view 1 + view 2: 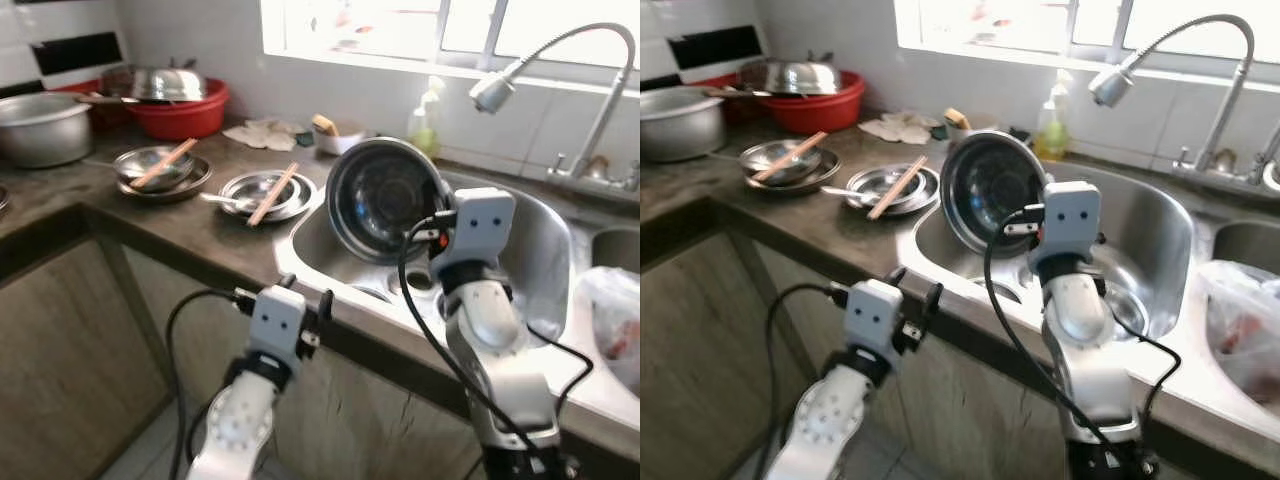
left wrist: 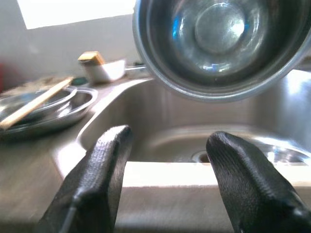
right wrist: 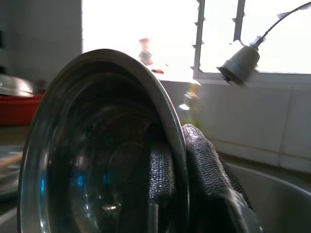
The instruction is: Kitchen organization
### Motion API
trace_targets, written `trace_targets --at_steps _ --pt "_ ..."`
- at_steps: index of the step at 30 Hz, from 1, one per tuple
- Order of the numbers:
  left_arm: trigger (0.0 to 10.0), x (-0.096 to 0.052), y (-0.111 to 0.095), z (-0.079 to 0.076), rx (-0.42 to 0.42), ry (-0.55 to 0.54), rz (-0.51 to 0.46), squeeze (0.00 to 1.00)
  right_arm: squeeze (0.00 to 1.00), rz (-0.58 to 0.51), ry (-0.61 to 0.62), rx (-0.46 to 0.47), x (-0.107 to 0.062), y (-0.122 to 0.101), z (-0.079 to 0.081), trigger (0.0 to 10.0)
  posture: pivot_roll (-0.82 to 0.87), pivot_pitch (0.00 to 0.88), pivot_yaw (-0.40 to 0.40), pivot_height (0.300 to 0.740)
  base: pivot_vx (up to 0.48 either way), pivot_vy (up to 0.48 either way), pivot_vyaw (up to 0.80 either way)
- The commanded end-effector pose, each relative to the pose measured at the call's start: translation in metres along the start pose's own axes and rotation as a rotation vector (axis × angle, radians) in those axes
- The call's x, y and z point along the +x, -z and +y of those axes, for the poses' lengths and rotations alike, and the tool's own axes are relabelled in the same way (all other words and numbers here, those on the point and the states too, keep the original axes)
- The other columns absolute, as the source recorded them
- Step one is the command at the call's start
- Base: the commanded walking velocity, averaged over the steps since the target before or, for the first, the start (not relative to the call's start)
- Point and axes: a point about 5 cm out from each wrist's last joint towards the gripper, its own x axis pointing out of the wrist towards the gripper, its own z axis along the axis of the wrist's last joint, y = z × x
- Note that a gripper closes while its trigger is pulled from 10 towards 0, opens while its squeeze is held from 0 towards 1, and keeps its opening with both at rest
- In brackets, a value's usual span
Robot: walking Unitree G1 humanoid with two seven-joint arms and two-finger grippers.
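**Steel bowl held on edge above the sink**

The sink [image 1: 545, 250] is the largest thing before the robot, a steel basin set into the dark tabletop [image 1: 190, 235], with a curved faucet [image 1: 585, 80] arching over its far side. The right gripper [image 3: 180, 165] is raised over the basin and pinches the rim of a steel bowl [image 1: 385, 200]; the bowl stands on edge, its hollow turned towards the robot. The right wrist view shows the grip closely: one finger [image 3: 160, 170] lies inside the bowl and the other against its outer wall, the rim between them. The head views show the bowl as a whole, above the basin.

The left gripper [image 2: 167, 160] hovers just before the sink's front edge, below and nearer than the bowl. Its wrist view shows the jaws spread apart with nothing between them, the basin floor and drain [image 2: 201, 156] beyond them and the bowl overhead.

On the tabletop to the left of the jaws lie two shallow steel dishes [image 1: 262, 193], each with chopsticks [image 1: 273, 192] resting across it. Farther left stand a red basin [image 1: 185, 115] holding a steel lid and a large steel pot [image 1: 40, 128]. Behind the bowl are a small white dish [image 1: 335, 138] and a soap bottle [image 1: 428, 122]. A plastic bag [image 1: 615, 330] sits to the right of the right gripper.
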Motion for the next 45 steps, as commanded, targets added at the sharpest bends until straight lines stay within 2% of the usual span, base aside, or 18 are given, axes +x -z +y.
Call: trace_targets --at_steps 1,8,12,16,18,19,21,30,35,45 --pt "10.0 -0.001 0.001 0.007 0.003 -0.029 0.008 0.00 0.00 0.001 -0.039 0.009 0.003 -0.003 0.010 10.0 0.06 0.000 -0.035 0.740 0.000 0.000 0.00" --pt "10.0 -0.001 0.003 0.006 0.006 -0.025 0.021 0.00 0.00 0.124 0.013 -0.036 0.012 0.014 -0.002 10.0 0.06 0.000 -0.037 0.740 0.000 0.000 0.00" --pt "10.0 -0.001 0.004 0.006 0.005 -0.026 0.026 0.00 0.00 0.194 0.043 -0.022 0.013 0.020 -0.005 10.0 0.07 0.000 -0.041 0.740 0.000 0.000 0.00" --pt "10.0 -0.003 0.003 0.005 0.012 -0.026 0.016 0.00 0.00 0.270 0.076 -0.008 0.023 0.033 -0.015 10.0 0.07 0.000 -0.044 0.740 0.000 0.000 0.00" --pt "10.0 -0.004 0.002 0.005 0.002 -0.027 0.022 0.00 0.00 0.336 0.083 -0.031 0.028 0.041 -0.019 10.0 0.07 0.000 -0.046 0.740 0.000 0.000 -0.80" --pt "10.0 -0.004 0.002 0.005 0.002 -0.027 0.022 0.00 0.00 0.336 0.083 -0.031 0.028 0.041 -0.019 10.0 0.07 0.000 -0.046 0.740 0.000 0.000 -0.80" --pt "10.0 -0.005 0.002 0.005 -0.008 -0.025 0.024 0.00 0.00 0.382 0.097 0.005 0.032 0.046 -0.021 10.0 0.08 0.005 -0.046 0.740 0.000 0.000 -0.80" --pt "10.0 -0.007 0.003 0.005 0.026 -0.014 0.029 0.00 0.00 0.353 0.067 0.028 0.037 0.040 -0.015 10.0 0.07 0.012 -0.043 0.740 0.187 -0.132 -0.18" --pt "10.0 -0.005 0.004 0.008 0.014 -0.038 0.045 0.00 0.00 0.367 0.056 0.013 0.035 0.043 -0.013 10.0 0.07 0.017 -0.041 0.740 0.369 -0.180 0.00" --pt "10.0 -0.005 0.005 0.010 0.017 -0.048 0.057 0.00 0.00 0.390 0.045 -0.022 0.039 0.045 -0.013 10.0 0.08 0.020 -0.047 0.740 0.000 0.000 0.00"
